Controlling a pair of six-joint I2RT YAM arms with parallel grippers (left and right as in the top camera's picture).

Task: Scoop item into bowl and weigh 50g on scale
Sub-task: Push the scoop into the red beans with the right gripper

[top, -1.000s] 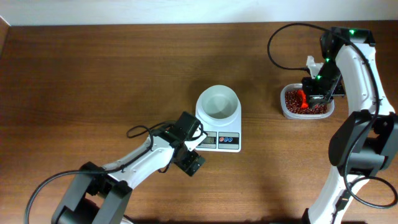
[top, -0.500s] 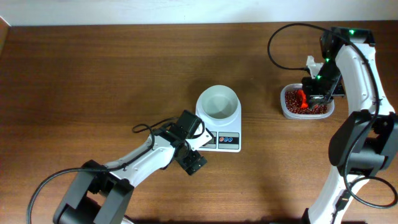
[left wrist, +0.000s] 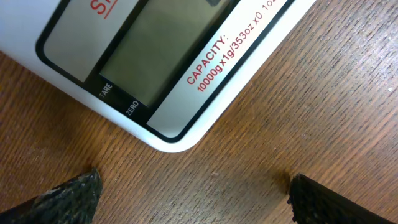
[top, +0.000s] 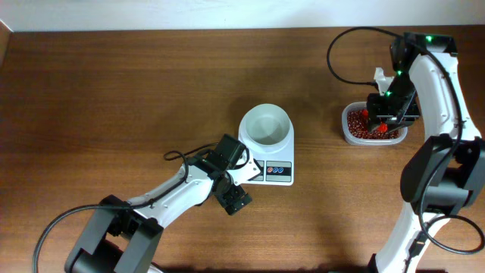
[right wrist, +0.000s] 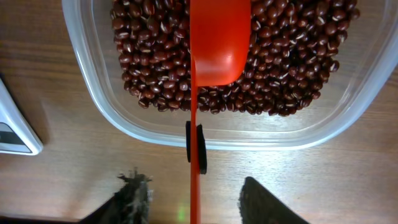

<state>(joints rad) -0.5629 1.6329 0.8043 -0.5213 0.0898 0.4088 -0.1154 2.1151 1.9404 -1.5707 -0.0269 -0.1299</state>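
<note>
The bench (top: pixel 114 91) is brown wood with a fine straight grain and a low satin sheen. On it, the scale (top: pixel 271 171) has a smooth white plastic shell around a glossy face panel and a dull grey display (left wrist: pixel 155 56), and the bowl (top: pixel 265 125) looks smooth and plain white inside. The container (right wrist: pixel 124 121) is clear, slightly cloudy plastic with a shiny rim, the beans (right wrist: pixel 292 68) are hard-skinned and glossy, the scoop (right wrist: pixel 217 43) is smooth orange-red plastic, and the left fingers (left wrist: pixel 68 196) have black, rough, grainy tips.
</note>
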